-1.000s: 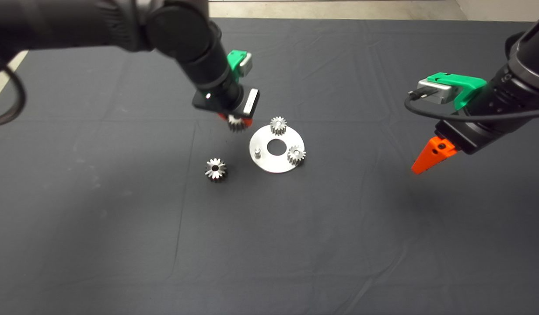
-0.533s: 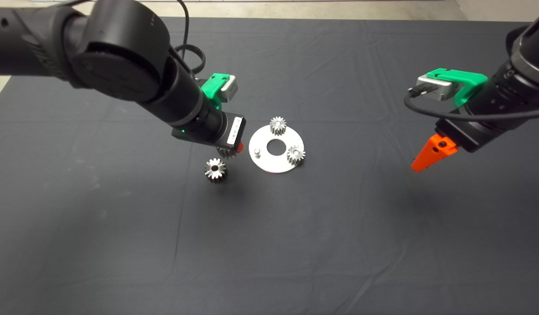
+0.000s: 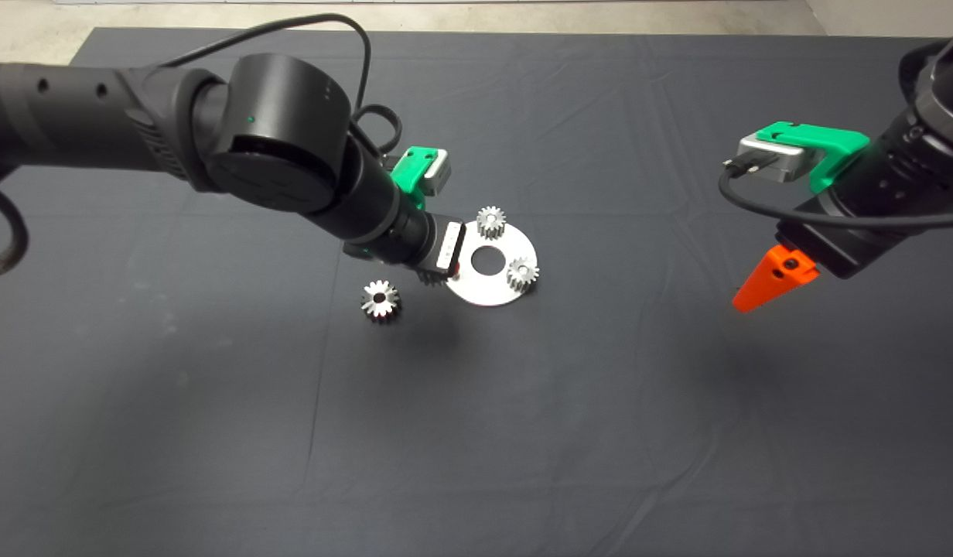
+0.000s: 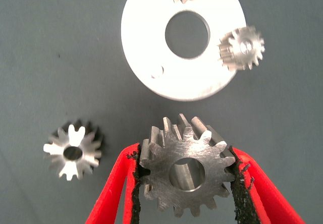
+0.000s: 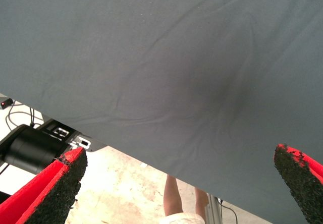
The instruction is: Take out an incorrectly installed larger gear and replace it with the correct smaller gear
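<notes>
We are seeing the larger gear (image 3: pixel 380 299) lying loose on the dark mat (image 3: pixel 213 433), just left of the round metal plate (image 4: pixel 151 42). The left pincer (image 4: pixel 184 183) is gripping the smaller gear (image 4: pixel 185 171) by its teeth, hovering at the plate's near edge beside its bare peg (image 4: pixel 157 72), while two matching gears (image 3: pixel 523 272) are sitting on the plate. Far right, the right pincer (image 5: pixel 176 183) is hanging spread wide above the mat.

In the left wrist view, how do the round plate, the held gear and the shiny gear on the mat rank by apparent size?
1. Round plate, largest.
2. Held gear, between the left gripper's pads; nearness to the camera enlarges it.
3. Shiny gear, smallest as shown.
</notes>
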{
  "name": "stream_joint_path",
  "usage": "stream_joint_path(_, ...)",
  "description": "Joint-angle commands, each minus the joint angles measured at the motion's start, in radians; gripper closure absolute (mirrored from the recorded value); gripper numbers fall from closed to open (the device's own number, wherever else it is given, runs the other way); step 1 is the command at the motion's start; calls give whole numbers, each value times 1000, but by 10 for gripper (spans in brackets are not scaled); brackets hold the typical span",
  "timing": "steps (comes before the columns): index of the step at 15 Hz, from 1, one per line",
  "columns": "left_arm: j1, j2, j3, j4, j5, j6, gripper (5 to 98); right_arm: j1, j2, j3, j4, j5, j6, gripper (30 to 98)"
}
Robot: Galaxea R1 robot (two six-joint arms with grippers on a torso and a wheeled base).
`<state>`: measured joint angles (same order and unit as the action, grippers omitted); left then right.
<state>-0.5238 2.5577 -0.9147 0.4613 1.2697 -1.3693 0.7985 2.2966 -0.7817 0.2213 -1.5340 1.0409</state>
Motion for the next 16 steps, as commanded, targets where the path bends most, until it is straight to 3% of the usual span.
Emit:
stream_joint_path(1, 19, 19, -62, 22, -23, 59, 682, 28, 1, 4, 40, -112, 4, 308)
stream_joint_path(4, 29, 19, -67, 35, -18, 64, 682, 28, 2, 1, 40, -112, 4, 308)
stream_joint_path(7, 48, 32, -87, 91, -1, 64, 682, 28, 2, 1, 40, -112, 4, 308)
stream_joint_path(8, 48, 41, -88, 91, 18, 64, 682, 28, 2, 1, 40, -112, 4, 308)
stream_joint_path(11, 53, 109, -107, 99, 108, 61, 682, 28, -1, 3, 40, -112, 4, 308)
stream_joint_path(16, 62, 152, -171, 100, 112, 68, 682, 28, -2, 3, 40, -113, 4, 308)
